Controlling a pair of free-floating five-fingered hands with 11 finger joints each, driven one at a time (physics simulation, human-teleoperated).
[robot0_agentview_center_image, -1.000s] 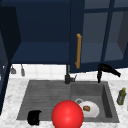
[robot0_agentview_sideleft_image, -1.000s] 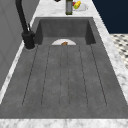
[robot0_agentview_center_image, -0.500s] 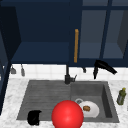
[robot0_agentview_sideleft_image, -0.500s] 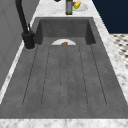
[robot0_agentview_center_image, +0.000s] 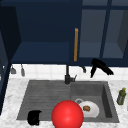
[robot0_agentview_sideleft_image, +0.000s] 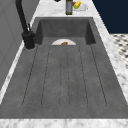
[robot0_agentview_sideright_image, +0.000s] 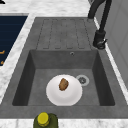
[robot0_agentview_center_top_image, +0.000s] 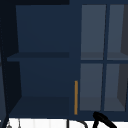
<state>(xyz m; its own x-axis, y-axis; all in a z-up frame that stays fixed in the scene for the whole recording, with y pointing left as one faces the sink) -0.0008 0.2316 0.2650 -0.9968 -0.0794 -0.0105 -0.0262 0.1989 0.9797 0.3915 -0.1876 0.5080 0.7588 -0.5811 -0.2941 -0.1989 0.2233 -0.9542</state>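
The right hand (robot0_agentview_center_image: 101, 67), fingers straight and spread, holding nothing, hovers just below the wall cabinet, to the right of its orange handle (robot0_agentview_center_image: 76, 44).

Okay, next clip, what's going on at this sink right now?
The right hand hangs in the air just under the wall cabinet, to the right of its orange handle, fingers straight and holding nothing. The cabinet's left side stands open. The left hand sits low at the front left of the sink. In the basin a white plate carries a small brown piece of food, and a red ball shows at the sink's front edge.
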